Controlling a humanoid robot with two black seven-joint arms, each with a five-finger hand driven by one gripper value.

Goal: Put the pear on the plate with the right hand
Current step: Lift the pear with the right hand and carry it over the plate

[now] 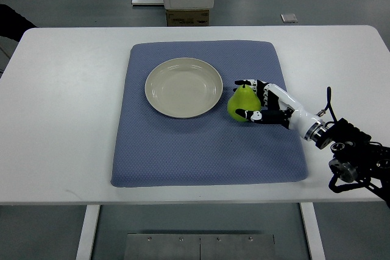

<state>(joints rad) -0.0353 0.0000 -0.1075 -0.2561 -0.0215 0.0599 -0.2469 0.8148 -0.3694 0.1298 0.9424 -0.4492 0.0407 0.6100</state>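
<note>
Right hand (256, 100) had its fingers curled around the pear (241, 105), which was already lifted off the blue mat (183, 150) just right of the empty plate (183, 87). Best move was lift clear of the rim (no dragging), then set down mid-plate.
</note>
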